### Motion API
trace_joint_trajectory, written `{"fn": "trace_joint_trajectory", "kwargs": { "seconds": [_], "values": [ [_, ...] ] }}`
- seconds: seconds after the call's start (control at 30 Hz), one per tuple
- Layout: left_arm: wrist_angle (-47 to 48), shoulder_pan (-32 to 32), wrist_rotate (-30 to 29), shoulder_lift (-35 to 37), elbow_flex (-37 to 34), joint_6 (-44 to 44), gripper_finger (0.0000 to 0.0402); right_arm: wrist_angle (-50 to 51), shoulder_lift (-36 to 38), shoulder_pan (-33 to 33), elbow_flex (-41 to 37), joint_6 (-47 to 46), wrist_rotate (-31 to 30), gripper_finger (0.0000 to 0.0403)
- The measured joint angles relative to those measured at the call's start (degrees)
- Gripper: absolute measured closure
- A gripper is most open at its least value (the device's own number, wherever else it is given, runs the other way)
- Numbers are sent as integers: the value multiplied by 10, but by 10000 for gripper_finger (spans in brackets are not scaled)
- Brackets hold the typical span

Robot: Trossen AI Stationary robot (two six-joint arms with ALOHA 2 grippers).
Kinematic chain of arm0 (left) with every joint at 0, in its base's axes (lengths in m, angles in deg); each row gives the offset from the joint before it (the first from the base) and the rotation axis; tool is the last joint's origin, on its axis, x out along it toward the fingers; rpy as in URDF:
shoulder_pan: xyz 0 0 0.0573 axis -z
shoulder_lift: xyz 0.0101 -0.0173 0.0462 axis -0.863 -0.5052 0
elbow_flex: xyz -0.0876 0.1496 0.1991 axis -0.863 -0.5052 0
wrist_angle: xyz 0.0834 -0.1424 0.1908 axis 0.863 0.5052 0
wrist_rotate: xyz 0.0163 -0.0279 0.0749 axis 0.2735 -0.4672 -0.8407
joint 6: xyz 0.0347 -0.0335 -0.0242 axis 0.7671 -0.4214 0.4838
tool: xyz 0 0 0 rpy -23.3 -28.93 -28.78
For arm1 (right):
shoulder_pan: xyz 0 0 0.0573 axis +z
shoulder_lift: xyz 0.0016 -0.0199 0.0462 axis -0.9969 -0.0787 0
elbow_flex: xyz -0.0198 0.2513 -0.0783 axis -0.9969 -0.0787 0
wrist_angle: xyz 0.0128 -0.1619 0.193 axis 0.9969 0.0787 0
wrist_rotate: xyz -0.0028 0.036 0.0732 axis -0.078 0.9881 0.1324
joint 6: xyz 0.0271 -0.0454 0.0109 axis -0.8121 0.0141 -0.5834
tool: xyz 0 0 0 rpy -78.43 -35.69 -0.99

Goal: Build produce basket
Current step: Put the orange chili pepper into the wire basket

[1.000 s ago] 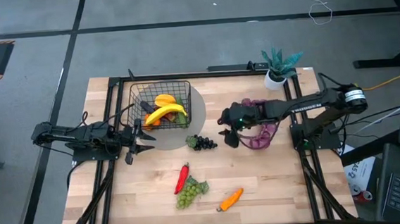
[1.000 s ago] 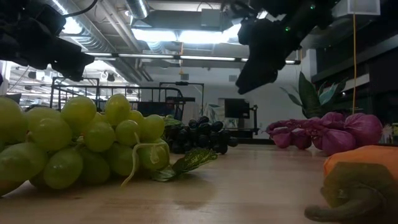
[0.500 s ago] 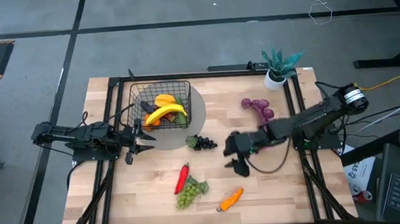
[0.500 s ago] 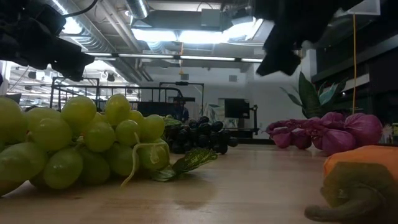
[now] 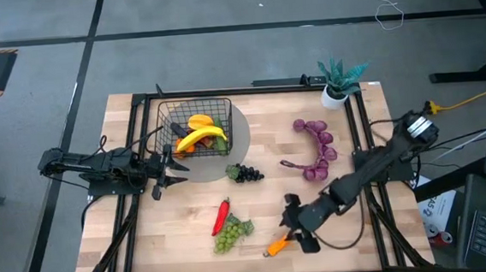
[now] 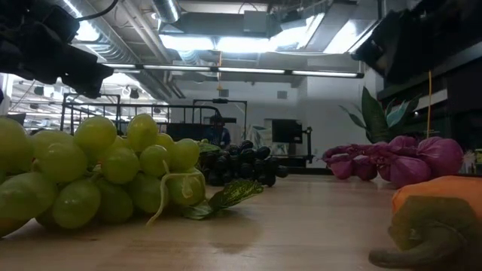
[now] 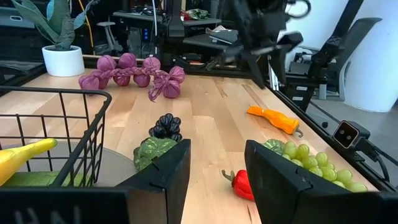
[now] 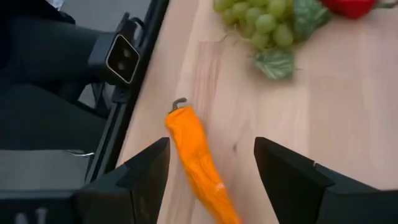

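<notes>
Hovering with fingers spread and empty, right gripper (image 5: 302,233) sits just above orange pepper (image 5: 280,242), which lies between and slightly ahead of its fingertips (image 8: 146,171), untouched.

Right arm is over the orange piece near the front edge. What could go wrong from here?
1. The orange pepper-like piece lies close to the table's front edge; a nudge from the open right pincer might push it off.
2. It lies at a slant between the fingers, so closing may twist it loose.
3. The green grapes sit nearby and might get bumped. The left pincer waits, open, beside the basket.
</notes>
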State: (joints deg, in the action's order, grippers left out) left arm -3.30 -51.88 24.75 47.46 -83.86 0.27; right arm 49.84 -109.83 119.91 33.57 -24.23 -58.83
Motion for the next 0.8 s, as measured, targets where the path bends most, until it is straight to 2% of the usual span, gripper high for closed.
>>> {"fn": "trace_joint_trajectory", "kwargs": {
  "seconds": [0.2, 0.47, 0.6, 0.8],
  "values": [
    [0, 0, 1, 0, 0, 0, 255, -56, -80, 2, 0, -1, 3, 166],
    [0, 0, 1, 0, 0, 0, 255, -102, -149, 3, 0, -33, 92, 166],
    [0, 0, 1, 0, 0, 0, 255, -103, -158, 4, 2, -30, 93, 166],
    [0, 0, 1, 0, 0, 0, 255, -99, -159, 5, 2, -2, 61, 168]
  ]
}}
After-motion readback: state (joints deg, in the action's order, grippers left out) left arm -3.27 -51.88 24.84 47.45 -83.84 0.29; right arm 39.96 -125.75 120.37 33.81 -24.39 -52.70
